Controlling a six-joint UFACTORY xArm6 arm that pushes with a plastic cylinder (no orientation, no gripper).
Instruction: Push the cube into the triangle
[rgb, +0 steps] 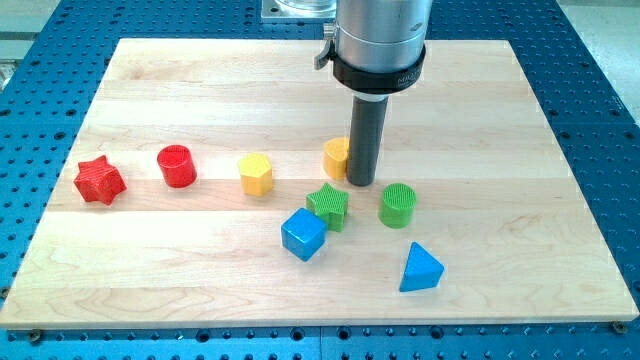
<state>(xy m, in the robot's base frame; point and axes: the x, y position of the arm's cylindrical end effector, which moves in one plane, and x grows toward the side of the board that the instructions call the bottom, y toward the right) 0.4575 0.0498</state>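
Wooden board (150, 300) on blue perforated table (600, 120); bare wood along bottom and right edges. No claw fitted, just rod; my tip (361, 184) down on board, touching yellow block (337, 157) on its left. Blue cube (303, 234) below-left of tip, against green star (329, 205). Blue triangle (420, 269) right of cube, lower, apart. Green cylinder (397, 205) just right of tip.

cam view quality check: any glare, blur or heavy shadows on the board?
Camera view: sharp throughout, no motion blur; lighting even and diffuse, with soft short shadows under the blue cube and blue triangle; no blown-out glare on the wooden board; mild sheen on the metal collar above my tip, which partly hides a yellow block.
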